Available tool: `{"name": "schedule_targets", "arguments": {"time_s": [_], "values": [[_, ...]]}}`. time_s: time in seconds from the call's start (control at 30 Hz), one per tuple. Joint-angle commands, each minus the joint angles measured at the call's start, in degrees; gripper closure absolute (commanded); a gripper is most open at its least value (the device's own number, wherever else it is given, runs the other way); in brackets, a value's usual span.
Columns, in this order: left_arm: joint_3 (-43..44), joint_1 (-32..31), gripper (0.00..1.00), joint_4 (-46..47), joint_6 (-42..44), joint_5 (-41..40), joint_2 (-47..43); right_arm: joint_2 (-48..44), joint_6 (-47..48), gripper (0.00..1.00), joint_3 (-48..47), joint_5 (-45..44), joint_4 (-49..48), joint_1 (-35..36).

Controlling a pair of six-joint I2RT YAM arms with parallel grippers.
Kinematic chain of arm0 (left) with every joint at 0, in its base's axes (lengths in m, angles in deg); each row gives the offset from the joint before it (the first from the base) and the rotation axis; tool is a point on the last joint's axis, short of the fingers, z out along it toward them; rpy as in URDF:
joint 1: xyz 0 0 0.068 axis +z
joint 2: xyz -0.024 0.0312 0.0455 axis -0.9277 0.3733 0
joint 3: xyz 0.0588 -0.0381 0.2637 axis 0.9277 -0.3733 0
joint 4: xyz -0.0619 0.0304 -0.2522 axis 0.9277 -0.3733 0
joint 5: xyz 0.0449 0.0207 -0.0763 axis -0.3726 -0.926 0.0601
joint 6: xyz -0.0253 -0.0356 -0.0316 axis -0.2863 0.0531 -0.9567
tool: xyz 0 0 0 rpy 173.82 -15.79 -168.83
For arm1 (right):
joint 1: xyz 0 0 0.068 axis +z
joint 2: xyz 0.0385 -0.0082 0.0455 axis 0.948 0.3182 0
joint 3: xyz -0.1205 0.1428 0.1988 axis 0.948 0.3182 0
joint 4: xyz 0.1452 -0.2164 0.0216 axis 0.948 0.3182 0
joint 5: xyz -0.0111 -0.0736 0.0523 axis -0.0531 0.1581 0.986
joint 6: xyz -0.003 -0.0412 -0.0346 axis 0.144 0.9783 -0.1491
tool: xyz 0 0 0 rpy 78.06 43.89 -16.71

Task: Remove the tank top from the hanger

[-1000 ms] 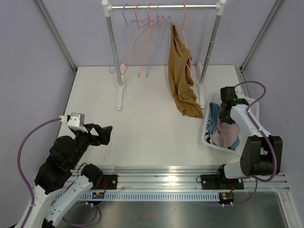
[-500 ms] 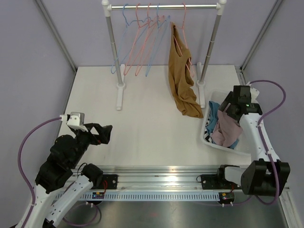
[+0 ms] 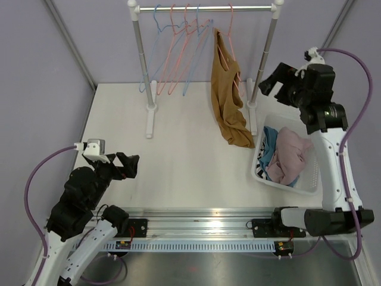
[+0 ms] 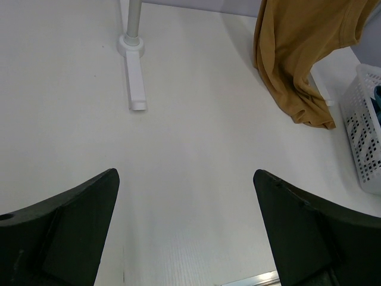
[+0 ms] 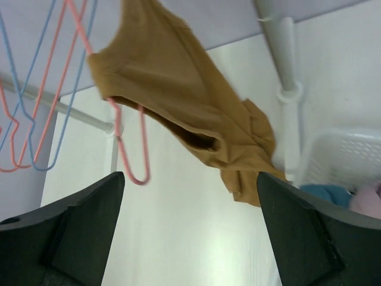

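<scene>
A white desk (image 3: 190,155) seen from above, with a clothes rack (image 3: 205,8) standing along its far edge. The task looks barely started; no part of the removal is done.

The brown tank top (image 3: 226,101) hangs askew from a pink hanger (image 5: 128,149) near the right end of the rack's rail. Its bunched lower hem reaches down to about desk level, beside the rack's right post. The right wrist view shows part of the hanger's bar outside the garment, so the top is only partly on it.

A white basket (image 3: 257,162) of other clothes sits on the desk just right of the top. Several bare pink and blue hangers (image 3: 172,53) hang further left on the rail.

The right pincer (image 3: 271,83) is raised beside the rack's right post and faces the top. It is released and holds nothing, and it is apart from the cloth. The left pincer (image 3: 128,167) is held well above the near left of the desk, well apart from the top, also released and bare.

Everything is left to do: take hold of the cloth, draw it off the hanger, and bring it clear of the rack.
</scene>
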Motion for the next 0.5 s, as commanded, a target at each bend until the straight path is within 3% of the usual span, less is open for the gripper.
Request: {"name": "schedule_targets", "arguments": {"time_s": [0.0, 0.13, 0.37, 0.47], "values": [[-0.45, 0.56, 0.01, 2.65, 0.86, 1.61, 1.83, 7.45, 2.91, 0.02, -10.31, 0.61, -0.07, 7.08], [-0.27, 0.65, 0.01, 2.39, 1.30, 2.32, 4.11, 18.07, 6.52, 0.09, -25.93, -3.96, 2.92, 11.92], [-0.36, 0.83, 0.01, 2.74, 1.82, 4.78, 6.32, 36.36, 15.14, 0.27, -50.92, -4.68, 12.85, 12.37], [-0.36, 0.83, 0.01, 2.82, 2.00, 5.74, 6.67, 41.91, 15.14, 0.42, -58.32, -3.54, 14.88, 12.72]]}}
